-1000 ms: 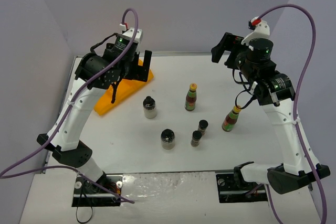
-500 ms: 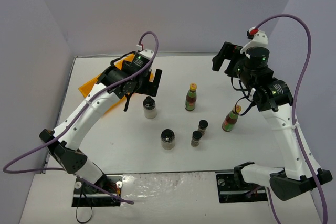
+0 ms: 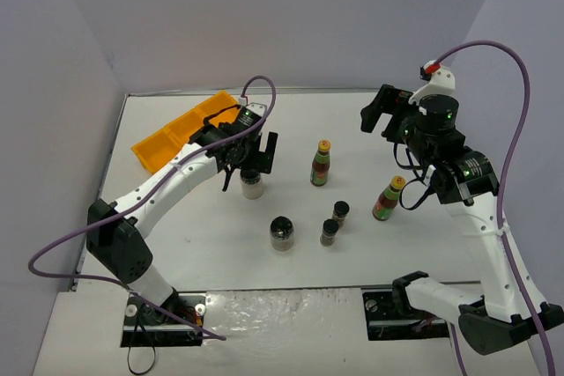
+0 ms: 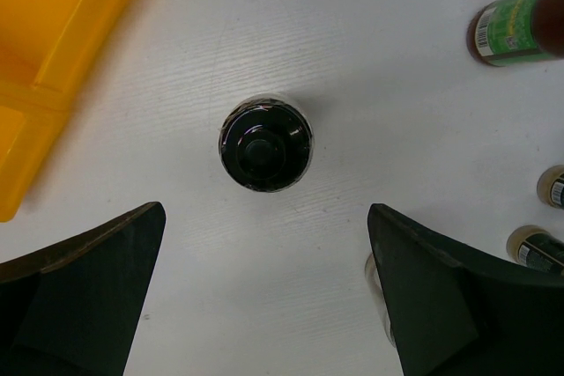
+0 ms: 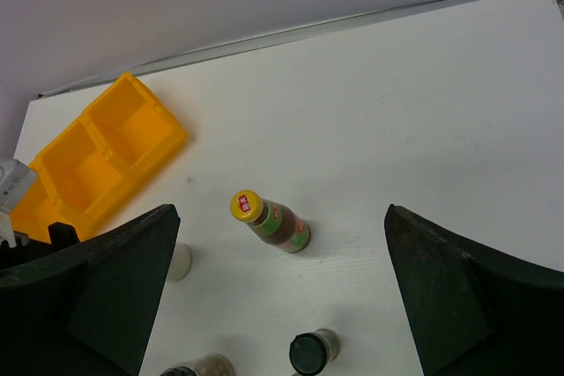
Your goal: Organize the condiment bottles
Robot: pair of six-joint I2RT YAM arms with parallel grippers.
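Observation:
My left gripper [image 3: 253, 152] is open and hovers just above a wider black-lidded jar [image 3: 252, 181]. In the left wrist view the jar [image 4: 265, 144] stands just ahead of the open gripper [image 4: 267, 210], touching neither finger. The second wider jar [image 3: 282, 233] stands nearer the front. One yellow-capped sauce bottle [image 3: 321, 163] stands mid-table, the other [image 3: 388, 198] to its right. Two tiny black-capped spice jars [image 3: 340, 212] [image 3: 329, 232] stand between them. My right gripper [image 3: 385, 113] is open and empty, high above the table; its view shows the middle sauce bottle [image 5: 273, 223].
The orange compartment tray [image 3: 183, 129] lies at the back left, also in the left wrist view [image 4: 44, 59] and the right wrist view [image 5: 97, 160]. Grey walls close the table on three sides.
My left arm has swung from over the orange tray to the right and forward, and is now above the wider jar. My right arm has shifted only slightly. No bottle has moved.

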